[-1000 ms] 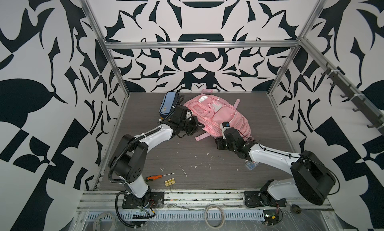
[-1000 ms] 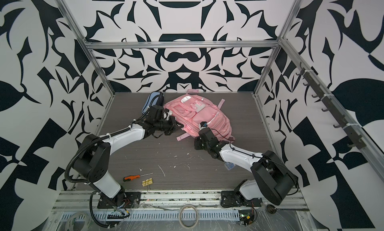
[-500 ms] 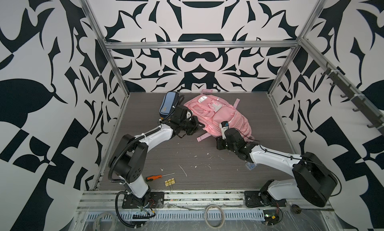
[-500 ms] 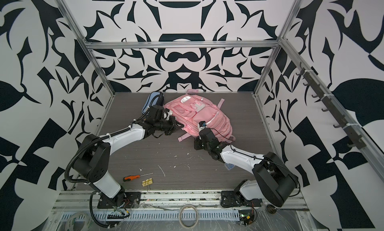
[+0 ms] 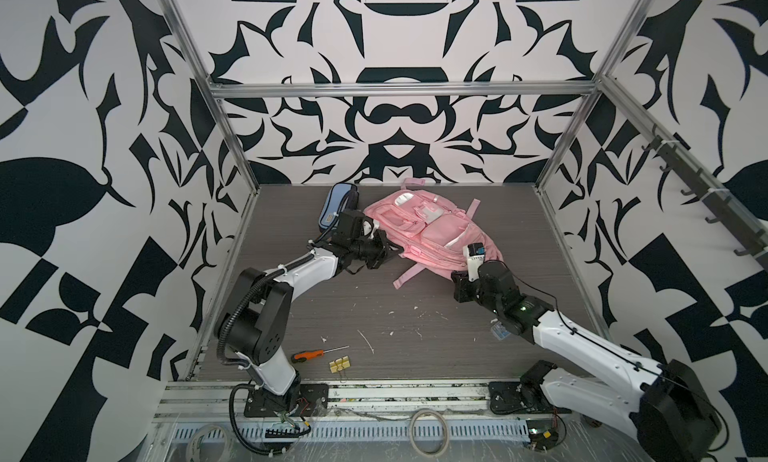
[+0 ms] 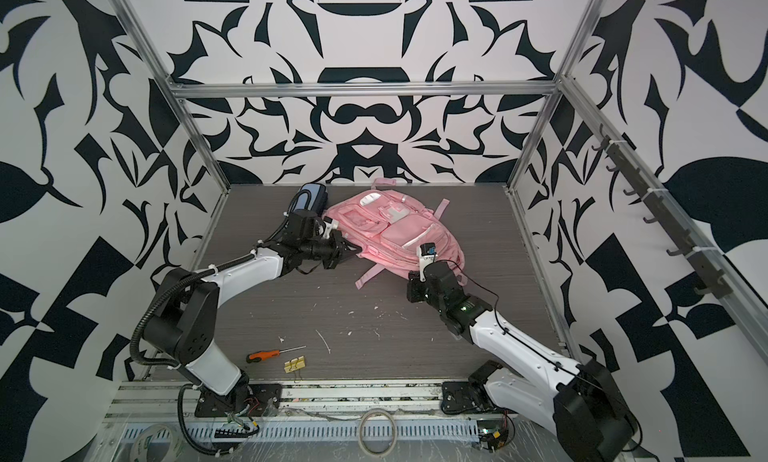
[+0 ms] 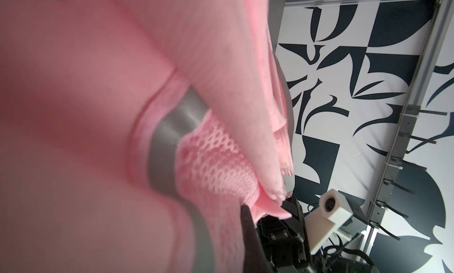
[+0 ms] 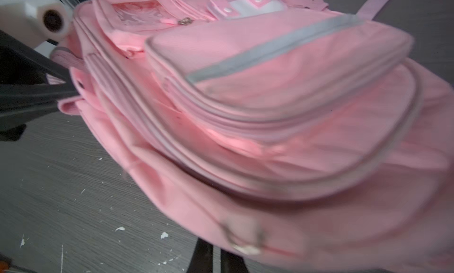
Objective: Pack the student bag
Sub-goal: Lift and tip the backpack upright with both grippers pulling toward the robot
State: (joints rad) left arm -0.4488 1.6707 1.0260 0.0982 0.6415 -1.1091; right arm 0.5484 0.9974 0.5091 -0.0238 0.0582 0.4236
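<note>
Shifted sideways along the near edge of the large soft pink fabric student bag [image 5: 432,231], flat at the dark wood-grain table's [image 5: 374,314] rear: my right gripper [image 8: 217,259], now closed, tips under fabric. My left gripper [image 7: 266,205] pinches a fold of its side.

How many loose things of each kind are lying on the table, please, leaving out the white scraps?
Pink backpack: 1
Blue pencil case: 1
Orange-handled screwdriver: 1
Bunch of yellow clips, counted as one: 1
A small bluish thing, too small to name: 1
Total: 5
</note>
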